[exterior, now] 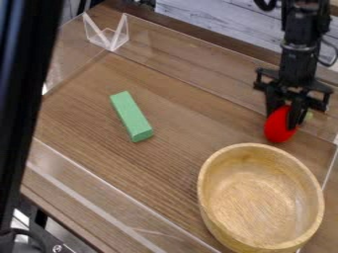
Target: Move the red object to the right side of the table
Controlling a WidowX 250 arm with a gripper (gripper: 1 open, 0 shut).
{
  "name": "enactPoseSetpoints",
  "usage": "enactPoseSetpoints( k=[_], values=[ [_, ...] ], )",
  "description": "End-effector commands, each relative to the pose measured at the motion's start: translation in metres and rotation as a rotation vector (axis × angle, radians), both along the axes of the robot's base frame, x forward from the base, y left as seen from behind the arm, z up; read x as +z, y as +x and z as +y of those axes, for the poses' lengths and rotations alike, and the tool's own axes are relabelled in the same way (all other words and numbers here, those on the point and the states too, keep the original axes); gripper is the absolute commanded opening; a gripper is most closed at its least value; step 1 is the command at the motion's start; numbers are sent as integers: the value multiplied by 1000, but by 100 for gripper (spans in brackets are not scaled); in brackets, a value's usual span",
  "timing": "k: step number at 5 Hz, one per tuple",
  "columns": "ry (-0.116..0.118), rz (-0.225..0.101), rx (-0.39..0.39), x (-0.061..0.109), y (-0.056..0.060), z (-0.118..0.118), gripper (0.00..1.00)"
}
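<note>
A small red strawberry-like toy [279,125] sits clamped between the black fingers of the robot's gripper [287,115], low over the right side of the brown wood-grain table [172,168], close to the clear acrylic wall on that edge. The gripper points nearly straight down, its jaws narrowed onto the toy. Just in front of it, toward the camera, rests a round light wooden bowl [262,199], empty. A green rectangular block [130,116] lies flat well to the left, near the table's middle. A dark out-of-focus bar [24,109] crosses the left of the view.
</note>
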State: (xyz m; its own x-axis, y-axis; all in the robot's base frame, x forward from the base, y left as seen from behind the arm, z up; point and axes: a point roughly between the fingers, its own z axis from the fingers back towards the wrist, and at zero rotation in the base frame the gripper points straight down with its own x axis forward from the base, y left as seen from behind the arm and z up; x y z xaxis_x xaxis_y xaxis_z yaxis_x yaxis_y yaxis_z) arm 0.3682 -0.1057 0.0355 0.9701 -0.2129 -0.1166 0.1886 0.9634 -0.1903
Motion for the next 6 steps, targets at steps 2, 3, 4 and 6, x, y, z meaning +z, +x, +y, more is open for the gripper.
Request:
enactPoseSetpoints(
  k=[2, 3, 4, 6],
  values=[
    [-22, -55, 19, 1, 5, -5, 0],
    [-24, -49, 32, -6, 3, -6, 0],
    [-24, -43, 42, -13, 2, -7, 0],
    [-23, -32, 61, -21, 1, -9, 0]
  ],
)
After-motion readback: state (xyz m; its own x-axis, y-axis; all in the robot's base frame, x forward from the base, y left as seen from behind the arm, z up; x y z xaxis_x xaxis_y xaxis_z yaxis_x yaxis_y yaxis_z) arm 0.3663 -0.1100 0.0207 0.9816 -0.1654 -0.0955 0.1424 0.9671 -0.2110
